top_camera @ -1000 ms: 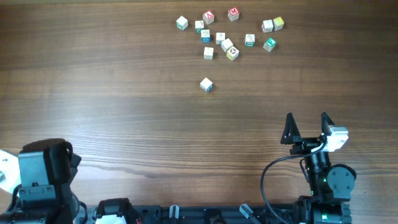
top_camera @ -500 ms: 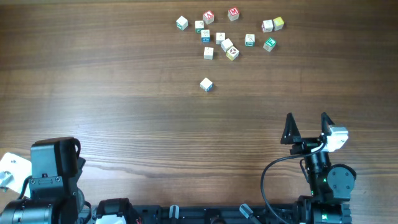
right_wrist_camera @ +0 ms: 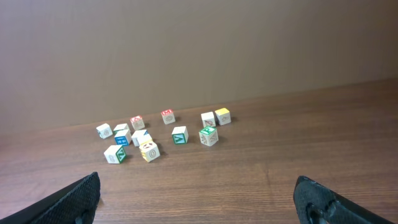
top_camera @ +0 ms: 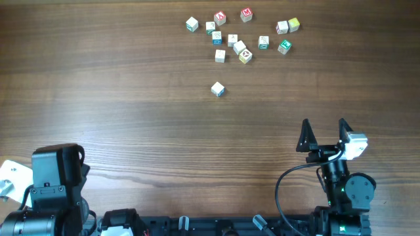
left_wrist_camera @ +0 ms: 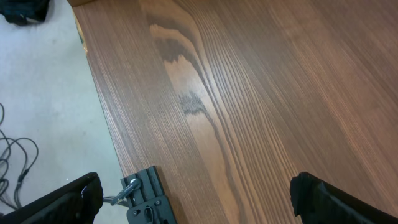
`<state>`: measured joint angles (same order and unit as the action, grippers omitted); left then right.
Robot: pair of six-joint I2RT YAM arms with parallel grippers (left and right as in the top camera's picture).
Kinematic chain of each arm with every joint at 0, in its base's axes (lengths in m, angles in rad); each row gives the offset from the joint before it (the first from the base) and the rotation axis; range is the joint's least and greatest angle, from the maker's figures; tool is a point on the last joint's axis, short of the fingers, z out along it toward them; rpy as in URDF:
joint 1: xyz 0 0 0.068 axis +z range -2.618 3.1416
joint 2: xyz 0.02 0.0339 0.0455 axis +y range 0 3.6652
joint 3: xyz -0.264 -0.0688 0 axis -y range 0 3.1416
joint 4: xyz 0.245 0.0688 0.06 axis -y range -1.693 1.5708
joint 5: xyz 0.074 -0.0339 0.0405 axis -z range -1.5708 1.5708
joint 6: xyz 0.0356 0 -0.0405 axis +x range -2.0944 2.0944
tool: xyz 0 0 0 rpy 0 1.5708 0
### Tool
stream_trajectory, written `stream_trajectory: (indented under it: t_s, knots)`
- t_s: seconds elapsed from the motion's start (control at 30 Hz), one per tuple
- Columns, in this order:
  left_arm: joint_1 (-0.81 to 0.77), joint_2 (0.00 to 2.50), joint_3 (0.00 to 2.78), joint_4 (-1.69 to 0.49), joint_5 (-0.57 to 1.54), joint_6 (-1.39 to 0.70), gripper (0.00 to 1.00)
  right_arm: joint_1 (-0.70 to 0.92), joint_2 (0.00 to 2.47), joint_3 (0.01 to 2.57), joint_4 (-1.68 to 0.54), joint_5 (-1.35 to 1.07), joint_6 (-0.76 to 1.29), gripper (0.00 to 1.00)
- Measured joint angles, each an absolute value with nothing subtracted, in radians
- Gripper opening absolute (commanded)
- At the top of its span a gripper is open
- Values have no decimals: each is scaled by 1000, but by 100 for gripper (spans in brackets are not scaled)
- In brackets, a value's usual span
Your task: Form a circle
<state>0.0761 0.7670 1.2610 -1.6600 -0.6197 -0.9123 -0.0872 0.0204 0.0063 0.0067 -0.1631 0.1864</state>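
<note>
Several tiny wooden letter cubes (top_camera: 239, 47) lie loosely scattered at the far middle of the table, also in the right wrist view (right_wrist_camera: 149, 150). They form no circle. One pale cube (top_camera: 217, 89) sits apart, nearer to me. A green-faced cube (top_camera: 284, 46) lies below two touching pale ones (top_camera: 282, 27). My right gripper (top_camera: 323, 134) stands open near the front right, far from the cubes, with nothing between its fingers (right_wrist_camera: 199, 202). My left gripper (left_wrist_camera: 196, 202) is open over the table's left front edge, holding nothing.
The left arm's body (top_camera: 56, 187) sits at the front left corner, the right arm's base (top_camera: 344, 190) at the front right. A black clamp (left_wrist_camera: 146, 196) grips the table's left edge (left_wrist_camera: 102, 112), with grey floor and cables (left_wrist_camera: 15, 155) beyond.
The left arm swung slightly to the right at the front left corner, then held still. The right arm and the cubes have not moved.
</note>
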Motion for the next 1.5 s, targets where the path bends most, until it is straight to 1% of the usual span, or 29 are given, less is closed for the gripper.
stream_trajectory:
  t_s: [0.13, 0.33, 1.3, 1.4, 1.5]
  knots:
    - [76, 751, 1260, -1653, -619, -912, 100, -87, 20, 6, 7, -163, 187, 100]
    - [76, 661, 1259, -1659, -620, -912, 100, -87, 20, 6, 7, -163, 187, 100]
    - [76, 659, 1259, -1665, -619, -912, 100, -87, 20, 6, 7, -144, 169, 100]
    - [76, 659, 1259, -1665, -619, -912, 100, -87, 20, 6, 68, -128, 169, 100]
    - [76, 659, 1259, -1665, -619, -912, 100, -87, 20, 6, 159, -164, 282, 100]
